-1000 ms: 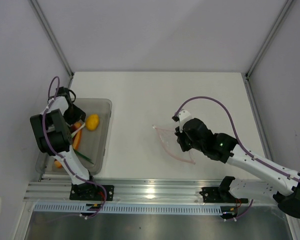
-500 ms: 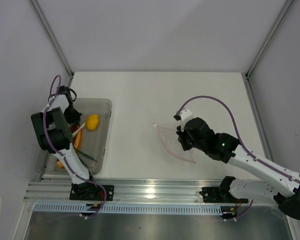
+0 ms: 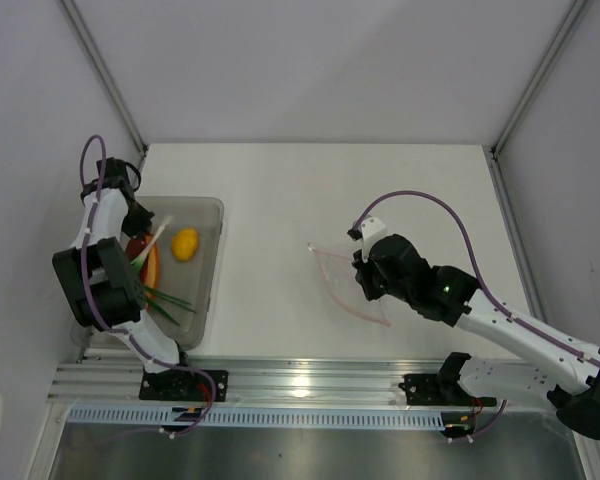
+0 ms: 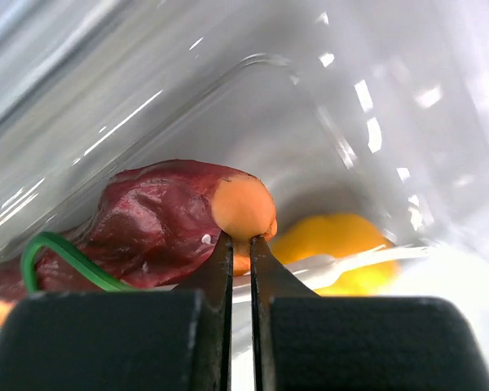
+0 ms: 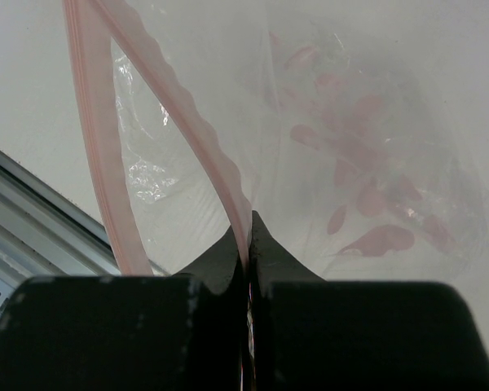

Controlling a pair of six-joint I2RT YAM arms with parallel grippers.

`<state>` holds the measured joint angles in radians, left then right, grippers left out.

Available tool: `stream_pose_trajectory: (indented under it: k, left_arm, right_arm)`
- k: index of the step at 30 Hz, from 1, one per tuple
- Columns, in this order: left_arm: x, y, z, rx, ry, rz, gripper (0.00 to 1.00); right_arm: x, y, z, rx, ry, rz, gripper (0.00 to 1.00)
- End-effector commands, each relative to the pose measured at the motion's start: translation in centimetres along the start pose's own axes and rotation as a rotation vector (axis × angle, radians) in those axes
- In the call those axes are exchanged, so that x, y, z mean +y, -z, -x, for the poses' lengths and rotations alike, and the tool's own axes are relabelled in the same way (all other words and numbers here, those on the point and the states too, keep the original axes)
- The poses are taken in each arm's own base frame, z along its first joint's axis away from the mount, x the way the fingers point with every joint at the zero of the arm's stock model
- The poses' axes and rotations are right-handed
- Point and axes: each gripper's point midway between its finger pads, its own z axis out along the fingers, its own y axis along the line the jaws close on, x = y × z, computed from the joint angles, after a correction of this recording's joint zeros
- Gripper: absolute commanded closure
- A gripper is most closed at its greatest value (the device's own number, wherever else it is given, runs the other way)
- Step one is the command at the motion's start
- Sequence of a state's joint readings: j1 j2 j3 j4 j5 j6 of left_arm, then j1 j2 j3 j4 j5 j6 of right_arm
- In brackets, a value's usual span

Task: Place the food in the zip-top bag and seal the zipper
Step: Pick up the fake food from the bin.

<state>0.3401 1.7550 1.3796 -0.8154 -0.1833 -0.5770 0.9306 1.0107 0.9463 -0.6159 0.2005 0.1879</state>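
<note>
The food lies in a translucent grey bin at the left. It includes a yellow lemon, an orange carrot piece and green stems. My left gripper is shut on the orange tip of the dark red piece, over the bin's far left corner. The clear zip-top bag lies mid-table with its mouth held apart. My right gripper is shut on one lip of the pink zipper.
The white stalk of a green onion lies across the food near the lemon. The bin wall curves close behind the held piece. The aluminium rail runs along the near table edge, just below the bag.
My left gripper has closed on the dark red piece and risen nearly straight up, lifting the piece. The right gripper and bag have barely moved.
</note>
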Motion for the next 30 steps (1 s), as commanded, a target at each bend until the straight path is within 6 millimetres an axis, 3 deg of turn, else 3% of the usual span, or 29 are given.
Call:
stream_pose_trajectory:
  k: [1,3,10,25,28,30]
  left_arm:
    - [-1.6,5.1,2.6,-0.133,0.048,-0.112,0.99]
    - [-1.8,6.2,2.7,-0.157,0.053,-0.131,0.99]
    - [-4.6,13.2,3.1,-0.313,0.038,-0.314,1.0]
    - [-8.0,21.7,2.9,-0.368,0.03,-0.556,1.0]
    - [-9.3,24.5,3.1,-0.402,-0.005,-0.629,1.0]
    - [-10.1,25.1,2.8,-0.406,-0.042,-0.661,0.99]
  right_arm:
    - [-0.1,0.2,1.0,-0.042,-0.006,0.004,1.0]
    - [0.0,0.2,1.0,-0.043,-0.005,0.003,1.0]
    - [-0.1,0.1,0.9,-0.035,-0.006,0.001,1.0]
    - [0.4,0.0,1.3,-0.028,-0.018,0.018,1.0]
    - [0.6,-0.1,1.3,-0.028,-0.026,0.025,1.0]
    - [0.7,-0.1,1.3,-0.027,-0.032,0.029,1.0]
